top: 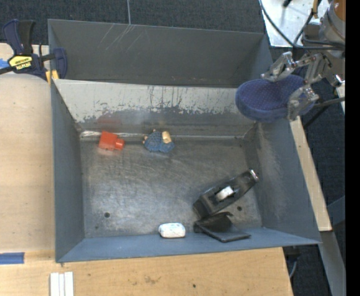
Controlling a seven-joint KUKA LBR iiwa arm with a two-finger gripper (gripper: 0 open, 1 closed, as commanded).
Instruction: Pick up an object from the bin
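Dark blue cup-shaped thing hangs at about two o'clock of the bin, up over the corner where the far wall meets the right wall. We see the tool closed to a narrow stance on its right-hand end, one metal finger above it and one below. Most of its body juts out to nine o'clock of the fingers, unsupported.

That one-sided hold is what worries us. We judge the dark blue cup-shaped thing to be soft, so it could sag or swing on the fingers and slide free. If it fell from here it might land on the sloping wall and roll down to the floor, or strike the rim and go outside.

On the floor lie an orange block at ten o'clock and a small blue and yellow lump just to its right. A white oval piece lies at six o'clock, and a black stapler-like device at four o'clock. All of them lie well apart from the tool, so we expect no snag from them.
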